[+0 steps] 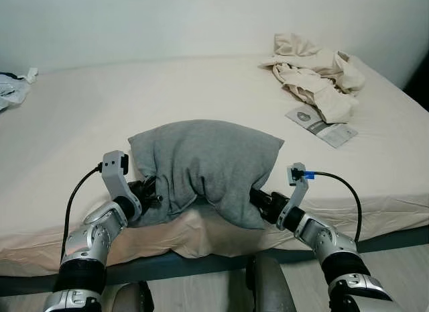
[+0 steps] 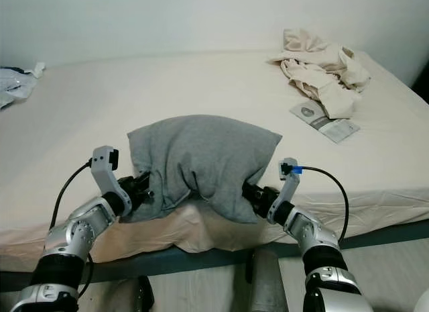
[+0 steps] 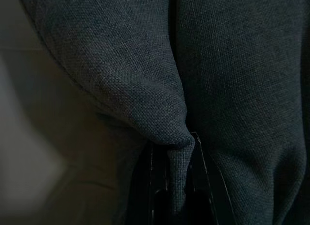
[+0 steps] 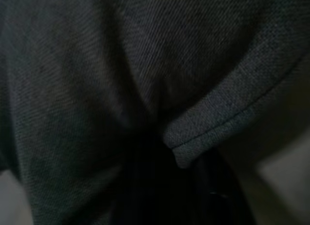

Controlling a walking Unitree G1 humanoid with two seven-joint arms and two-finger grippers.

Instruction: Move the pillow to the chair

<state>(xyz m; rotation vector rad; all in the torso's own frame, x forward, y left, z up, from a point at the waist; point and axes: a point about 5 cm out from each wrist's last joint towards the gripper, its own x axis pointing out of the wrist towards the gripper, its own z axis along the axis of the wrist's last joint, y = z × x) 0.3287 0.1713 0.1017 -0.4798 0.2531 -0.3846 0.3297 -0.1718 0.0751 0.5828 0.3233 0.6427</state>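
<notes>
Fingers of both grippers are pinched on cloth: the left gripper [image 1: 151, 191] bites the grey pillow [image 1: 204, 166] at its 8 o'clock corner, a fold caught between the black fingers [image 3: 160, 181] in the wrist view, and the right gripper [image 1: 258, 199] holds the 4 o'clock corner. The pillow sits at the near edge of the bed [image 1: 100, 111], its long axis running 9 to 3 between the arms, each equally close. No chair is visible, so I judge that carrying it calls for lifting both ends together and turning away.

Head eyes look down over the bed [image 1: 80, 104]; wrist cameras pressed close against pillow [image 1: 204, 164] fabric
</notes>
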